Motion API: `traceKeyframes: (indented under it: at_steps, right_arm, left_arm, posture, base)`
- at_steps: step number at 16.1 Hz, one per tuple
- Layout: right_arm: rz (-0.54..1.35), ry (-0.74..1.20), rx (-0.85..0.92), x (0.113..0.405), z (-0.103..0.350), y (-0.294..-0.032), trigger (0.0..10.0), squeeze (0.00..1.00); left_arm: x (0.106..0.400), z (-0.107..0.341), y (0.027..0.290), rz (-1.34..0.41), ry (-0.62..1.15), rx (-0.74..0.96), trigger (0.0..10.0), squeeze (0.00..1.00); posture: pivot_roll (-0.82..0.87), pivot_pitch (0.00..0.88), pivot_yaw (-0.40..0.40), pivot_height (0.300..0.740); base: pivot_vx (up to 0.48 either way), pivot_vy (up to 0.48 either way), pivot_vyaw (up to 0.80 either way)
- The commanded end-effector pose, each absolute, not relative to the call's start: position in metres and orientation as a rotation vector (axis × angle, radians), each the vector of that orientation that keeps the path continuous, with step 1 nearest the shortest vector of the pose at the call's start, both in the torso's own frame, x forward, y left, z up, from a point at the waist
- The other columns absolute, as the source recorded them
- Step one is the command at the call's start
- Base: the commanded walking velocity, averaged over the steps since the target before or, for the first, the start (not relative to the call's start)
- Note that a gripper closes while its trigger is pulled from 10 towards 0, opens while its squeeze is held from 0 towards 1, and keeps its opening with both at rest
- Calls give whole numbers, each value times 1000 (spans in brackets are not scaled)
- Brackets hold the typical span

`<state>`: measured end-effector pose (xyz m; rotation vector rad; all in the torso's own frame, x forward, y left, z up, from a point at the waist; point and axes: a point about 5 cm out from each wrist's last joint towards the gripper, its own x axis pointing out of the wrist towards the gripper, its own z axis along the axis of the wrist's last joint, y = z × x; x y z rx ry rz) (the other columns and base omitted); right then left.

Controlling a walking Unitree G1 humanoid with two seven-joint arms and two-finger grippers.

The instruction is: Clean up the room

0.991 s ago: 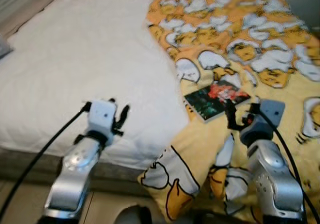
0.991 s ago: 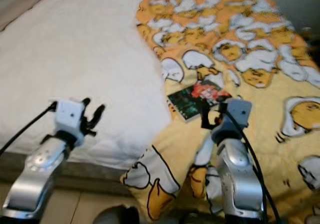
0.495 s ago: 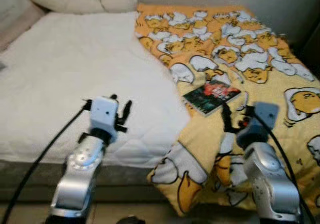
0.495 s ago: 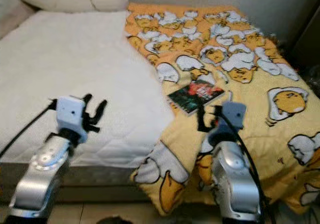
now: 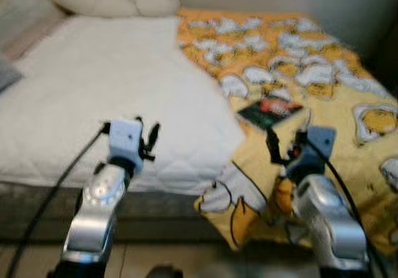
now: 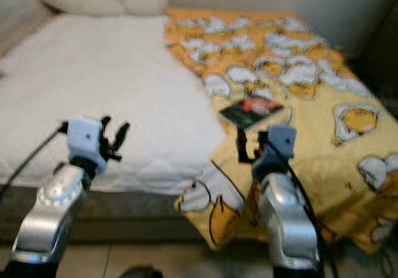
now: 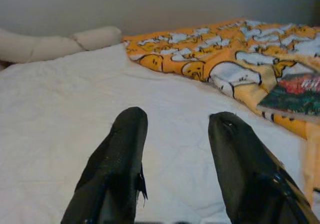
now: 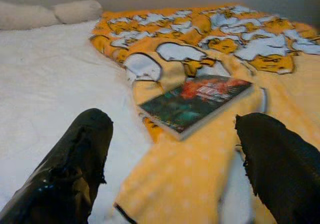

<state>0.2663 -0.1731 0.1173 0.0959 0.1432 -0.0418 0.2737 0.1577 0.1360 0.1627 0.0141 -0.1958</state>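
Book (image 8: 197,101): lies flat on the yellow blanket, near that blanket's edge where it meets the white sheet; dark green cover with a red patch.
Right gripper (image 8: 172,171): fingers spread wide and empty, held above the blanket's near edge, short of the book and not touching it.
Left gripper (image 7: 175,164): fingers parted, holding nothing, raised over the white sheet near the bed's front edge.
Yellow blanket (image 5: 323,97): printed with white-and-orange cartoon figures; covers the bed's right side and hangs over its front edge.
White sheet (image 5: 106,85): quilted, covers the bed's left side.
Pillows (image 5: 112,1): pale, at the bed's head.
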Motion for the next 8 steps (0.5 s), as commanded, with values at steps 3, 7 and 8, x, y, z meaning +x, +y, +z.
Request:
traceKeyframes:
  at_steps: [3,7,8]
  right_arm:
    - [-44,138,95,268,119,-175,10000,0]
    - [-36,132,62,271,120,-177,10000,0]
    - [-35,131,60,272,121,-177,10000,0]
  left_arm:
    - [274,138,151,-240,7,146,10000,0]
    - [272,134,150,-245,23,138,10000,0]
    - [272,133,150,-246,23,135,10000,0]
  posture:
    - [32,29,14,740]
    - [34,26,5,740]
    - [34,25,6,740]
  base:
    - [308,0,0]
    - [314,0,0]
    - [311,0,0]
